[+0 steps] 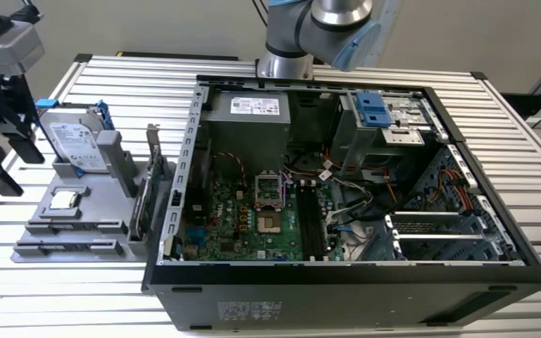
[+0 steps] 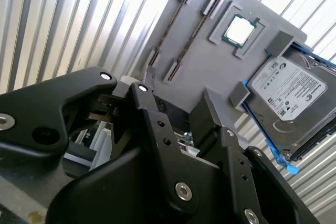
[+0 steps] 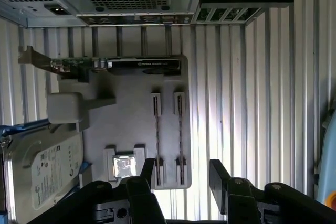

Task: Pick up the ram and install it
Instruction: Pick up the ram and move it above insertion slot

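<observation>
Surface: slatted metal table [image 1: 92,296]; grey plastic tray [image 3: 131,129] at the exterior view's lower left. Thin dark ram stick [image 3: 180,129] stands edgewise in it, long axis pointing into the gap of your black claw [image 3: 182,163], wide open, empty.

Black, screw-studded pincer [image 3: 181,174]; silver-blue arm [image 1: 332,17]

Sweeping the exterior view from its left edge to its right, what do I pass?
Gripper, open and holding nothing → hard drive → upright expansion card → motherboard → black memory slots → perforated metal cage on the exterior view's right inside the case.
</observation>
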Tool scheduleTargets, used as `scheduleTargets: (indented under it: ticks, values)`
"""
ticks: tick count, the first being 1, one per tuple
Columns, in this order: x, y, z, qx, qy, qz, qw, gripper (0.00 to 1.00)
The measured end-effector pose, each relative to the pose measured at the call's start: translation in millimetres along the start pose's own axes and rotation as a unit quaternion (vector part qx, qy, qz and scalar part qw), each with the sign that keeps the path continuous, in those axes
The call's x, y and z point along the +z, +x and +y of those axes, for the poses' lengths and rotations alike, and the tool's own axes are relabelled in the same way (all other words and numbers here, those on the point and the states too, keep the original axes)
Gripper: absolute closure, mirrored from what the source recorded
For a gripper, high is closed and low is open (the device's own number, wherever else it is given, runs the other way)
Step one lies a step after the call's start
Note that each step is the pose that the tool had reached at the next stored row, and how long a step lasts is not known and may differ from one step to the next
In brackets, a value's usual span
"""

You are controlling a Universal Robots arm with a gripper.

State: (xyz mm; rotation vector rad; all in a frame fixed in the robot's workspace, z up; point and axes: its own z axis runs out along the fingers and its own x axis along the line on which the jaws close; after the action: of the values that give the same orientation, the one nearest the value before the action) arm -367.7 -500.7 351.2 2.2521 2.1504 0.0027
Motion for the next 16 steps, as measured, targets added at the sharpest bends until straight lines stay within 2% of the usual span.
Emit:
scheduleTargets:
  ticks: [16]
  values:
    - [6.8, 0.3, -0.2, 0.000, -0.0001, -0.0022, 1.0000, 0.00]
